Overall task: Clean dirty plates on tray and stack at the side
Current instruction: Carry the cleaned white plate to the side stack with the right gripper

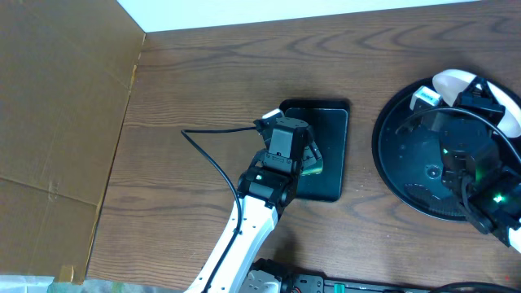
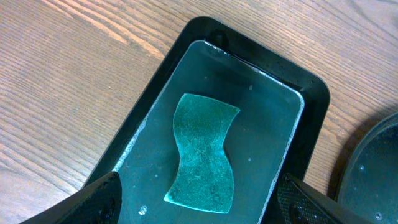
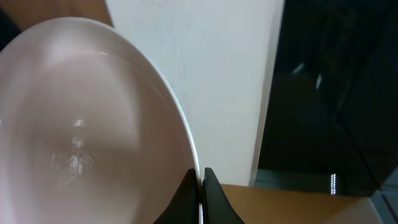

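- Rim-clamped by the right gripper [image 3: 200, 193], a dirty plate [image 3: 81, 124] is held over the tray [image 1: 399, 163], likely for wiping.
- Beneath the spread left gripper [image 2: 205, 202], the sponge [image 2: 202, 152] is not yet grasped.

The sponge [image 2: 202, 152] lies in the small tray [image 2: 314, 115] — under the left gripper [image 2: 198, 208] — left of the round tray [image 1: 407, 167].

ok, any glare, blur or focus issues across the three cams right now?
Overhead: evenly lit and sharp; green LEDs bloom slightly over the round tray. Left wrist: sponge crisp, pale sheen on the rectangular tray floor. Right wrist: plate soft and out of focus with small highlights; right side of frame nearly black.
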